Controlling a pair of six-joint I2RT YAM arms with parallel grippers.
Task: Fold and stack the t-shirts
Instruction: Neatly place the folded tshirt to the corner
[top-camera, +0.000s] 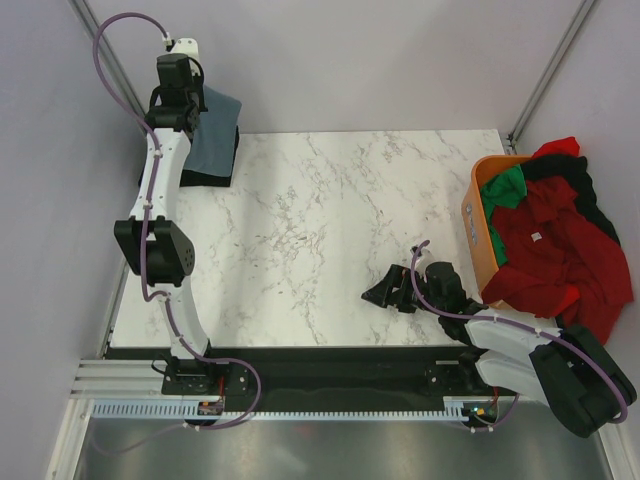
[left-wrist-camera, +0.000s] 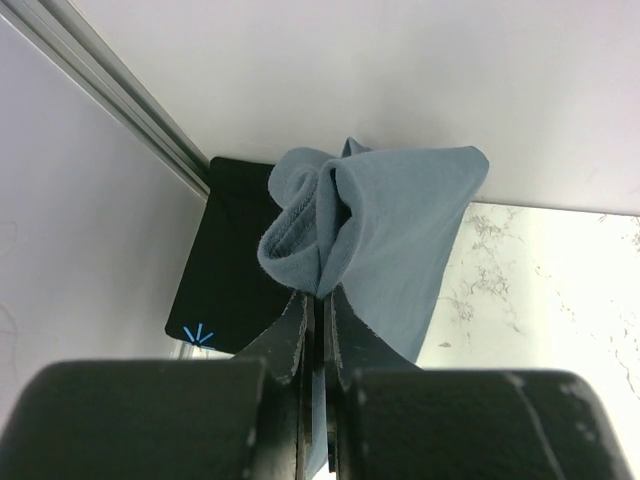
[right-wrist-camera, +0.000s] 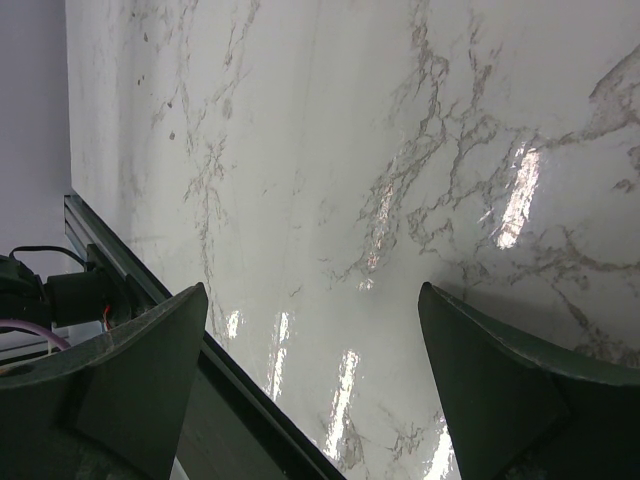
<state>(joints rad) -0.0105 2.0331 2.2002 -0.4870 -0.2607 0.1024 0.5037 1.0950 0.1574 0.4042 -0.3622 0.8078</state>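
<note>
Slate blue-grey t-shirt (left-wrist-camera: 395, 225), soft bunched cotton, clenched in the left jaws over a flat black t-shirt (left-wrist-camera: 225, 270) at the far-left corner of the marble worktop (top-camera: 330, 220). Right jaws released near the glossy near edge; red t-shirts (top-camera: 550, 250) overflow the orange basket (top-camera: 478, 215), right edge.

I'm watching the left gripper (top-camera: 190, 98) holding the slate blue-grey t-shirt (top-camera: 216, 140) above the black t-shirt (top-camera: 203, 178) in the upper left of the frame, while the right gripper (top-camera: 388, 293) is sitting spread-jawed low over the marble table (top-camera: 320, 220) at lower right, beside the orange basket (top-camera: 478, 215) that is spilling red t-shirts (top-camera: 550, 250) and a green t-shirt (top-camera: 505, 188).
</note>
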